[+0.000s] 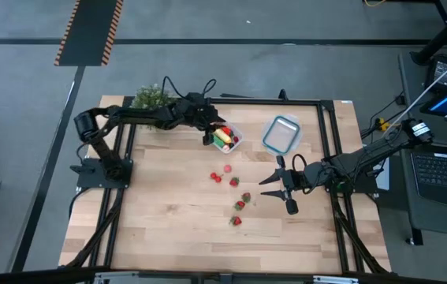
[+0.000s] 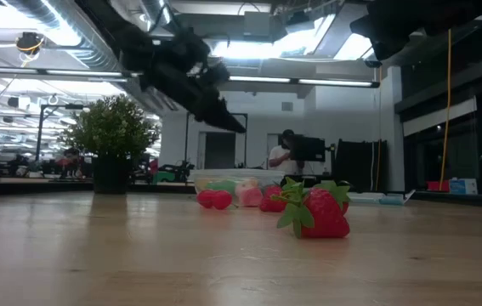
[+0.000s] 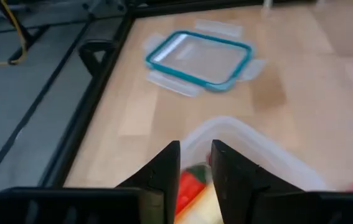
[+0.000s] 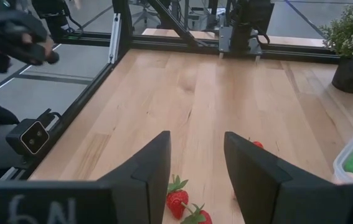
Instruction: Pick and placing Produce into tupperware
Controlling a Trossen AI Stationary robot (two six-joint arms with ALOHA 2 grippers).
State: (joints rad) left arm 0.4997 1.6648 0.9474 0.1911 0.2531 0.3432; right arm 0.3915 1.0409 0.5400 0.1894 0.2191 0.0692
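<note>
Left gripper (image 1: 209,139): jaws stood a narrow gap apart with nothing between them, poised just above the near rim of the tub (image 1: 229,136).
Tub: directly below and ahead of the left jaws; it held a yellow banana (image 1: 225,143), a green piece (image 1: 219,135) and a red piece.
Right gripper (image 1: 273,187): jaws stood apart and empty above the worktop (image 1: 160,213); strawberries (image 1: 239,203) lay just ahead of them and between the two grippers.
Step in hand: judged as a drop just made into the tub; to do it well, the left jaws should lift straight up clear of the rim so nothing is dragged out.
Next reach: the right jaws look best placed for the nearest strawberry; straddle it fully before closing.
Left wrist view: showed the red and yellow pieces right under the jaws, and a blue-rimmed lid (image 3: 199,60) beyond the tub.
Low view: showed a potted plant (image 2: 111,138) and a person far behind, with one strawberry (image 2: 320,211) large in front; the jaw gaps did not show there.
</note>
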